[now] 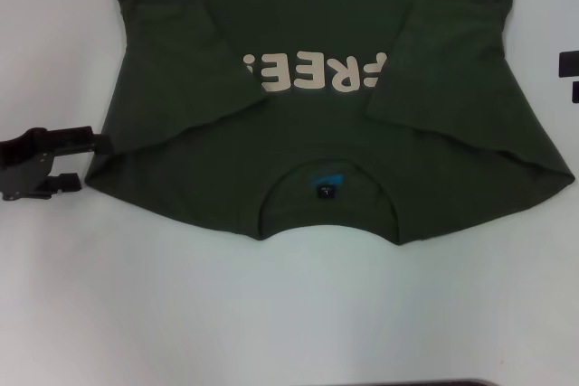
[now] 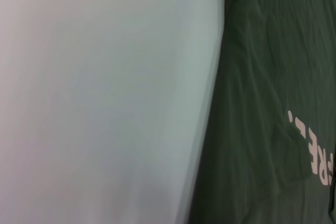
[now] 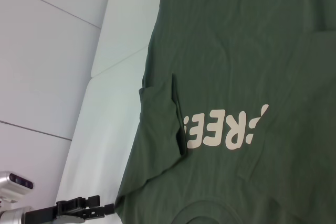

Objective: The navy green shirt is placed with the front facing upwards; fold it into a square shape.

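The navy green shirt (image 1: pixel 317 146) lies flat on the white table (image 1: pixel 271 314), front up, collar toward me. Both short sleeves are folded inward over the chest and partly cover the cream lettering (image 1: pixel 317 72). A small black and blue label (image 1: pixel 326 185) shows inside the neckline. My left gripper (image 1: pixel 90 164) rests on the table at the shirt's left shoulder corner, fingers apart and holding nothing. It also shows in the right wrist view, left gripper (image 3: pixel 86 206). Only a black sliver of my right gripper (image 1: pixel 568 74) shows, beside the shirt's right edge. The shirt (image 2: pixel 262 77) fills one side of the left wrist view.
The white table (image 2: pixel 105 103) lies bare beside the cloth. In the right wrist view the shirt (image 3: pixel 236 51) reaches close to the table's edge (image 3: pixel 105 66), with white wall panels beyond. A dark strip (image 1: pixel 470 382) marks the near table edge.
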`<action>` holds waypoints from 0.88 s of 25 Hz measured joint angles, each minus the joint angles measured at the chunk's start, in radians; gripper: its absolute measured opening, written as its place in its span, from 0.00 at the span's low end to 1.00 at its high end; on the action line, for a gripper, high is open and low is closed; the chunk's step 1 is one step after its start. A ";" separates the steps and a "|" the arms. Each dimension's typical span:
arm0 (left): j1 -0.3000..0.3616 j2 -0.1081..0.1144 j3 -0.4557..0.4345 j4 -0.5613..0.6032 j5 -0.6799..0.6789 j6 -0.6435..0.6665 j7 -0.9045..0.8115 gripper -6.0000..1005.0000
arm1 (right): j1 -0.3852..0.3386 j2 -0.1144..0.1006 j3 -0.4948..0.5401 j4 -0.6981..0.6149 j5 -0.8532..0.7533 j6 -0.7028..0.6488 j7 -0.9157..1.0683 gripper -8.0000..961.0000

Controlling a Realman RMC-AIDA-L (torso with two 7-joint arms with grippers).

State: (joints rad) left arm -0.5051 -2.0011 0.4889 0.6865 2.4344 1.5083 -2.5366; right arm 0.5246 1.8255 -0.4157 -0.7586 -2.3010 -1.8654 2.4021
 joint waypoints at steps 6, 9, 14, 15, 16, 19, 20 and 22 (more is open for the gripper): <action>-0.007 -0.001 -0.001 -0.006 -0.003 -0.014 0.000 0.94 | 0.000 0.000 0.000 0.001 0.000 0.000 0.000 0.97; -0.008 -0.001 -0.001 -0.015 -0.003 -0.016 -0.001 0.94 | -0.001 0.000 0.000 0.001 0.000 0.000 0.000 0.97; -0.008 0.001 -0.001 -0.019 -0.003 -0.019 -0.002 0.94 | -0.002 0.000 0.000 0.002 0.000 0.000 0.000 0.97; -0.008 0.001 -0.001 -0.019 -0.004 -0.019 -0.003 0.94 | -0.001 0.000 0.000 0.002 0.000 0.000 0.000 0.97; -0.009 0.001 -0.001 -0.020 -0.004 -0.019 -0.004 0.94 | -0.001 0.000 0.000 0.002 0.000 0.000 0.000 0.97; -0.013 0.002 -0.001 -0.032 -0.005 -0.019 -0.008 0.94 | -0.001 0.000 0.000 0.002 0.000 0.000 0.000 0.97; -0.015 0.003 -0.001 -0.038 -0.005 -0.019 -0.008 0.94 | -0.001 0.000 0.000 0.001 0.000 0.000 0.000 0.97; -0.017 0.004 -0.001 -0.043 -0.005 -0.019 -0.008 0.94 | 0.000 0.000 0.000 0.001 0.000 0.000 -0.001 0.97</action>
State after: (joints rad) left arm -0.5222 -1.9970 0.4879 0.6435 2.4292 1.4893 -2.5449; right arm 0.5243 1.8254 -0.4157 -0.7579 -2.3009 -1.8653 2.4014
